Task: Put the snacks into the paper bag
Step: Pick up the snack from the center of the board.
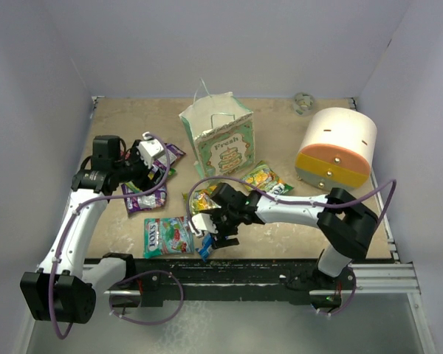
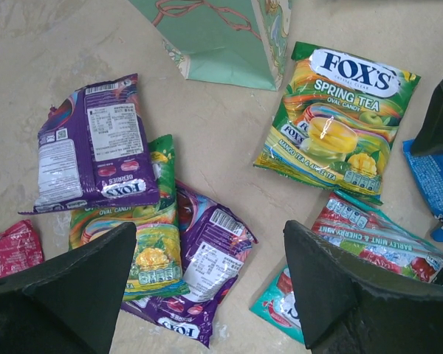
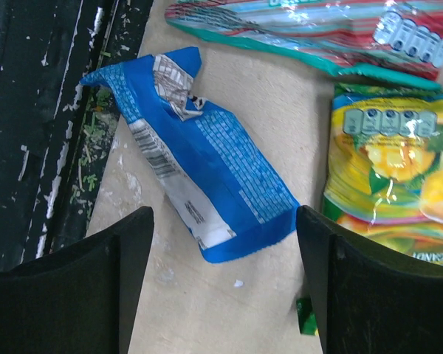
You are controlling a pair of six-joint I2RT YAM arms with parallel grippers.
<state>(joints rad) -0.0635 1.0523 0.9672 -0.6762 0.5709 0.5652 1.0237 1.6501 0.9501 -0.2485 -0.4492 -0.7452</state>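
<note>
The small blue packet [image 3: 199, 162] lies flat at the worktop's near edge, just beside the black rail [image 3: 52, 110]. Its long axis slants across the gap of the right tool [image 3: 223, 221], which hangs directly above, wide open and empty. A yellow-green packet [image 3: 391, 177] crowds its far side. The left tool [image 2: 210, 228], also open and empty, hovers near the left edge; the paper bag [image 1: 218, 140] stands toward the far edge.

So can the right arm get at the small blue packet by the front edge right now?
Probably yes. The right pincer hangs open directly over the blue packet, which lies uncovered, with nothing between the two.
</note>
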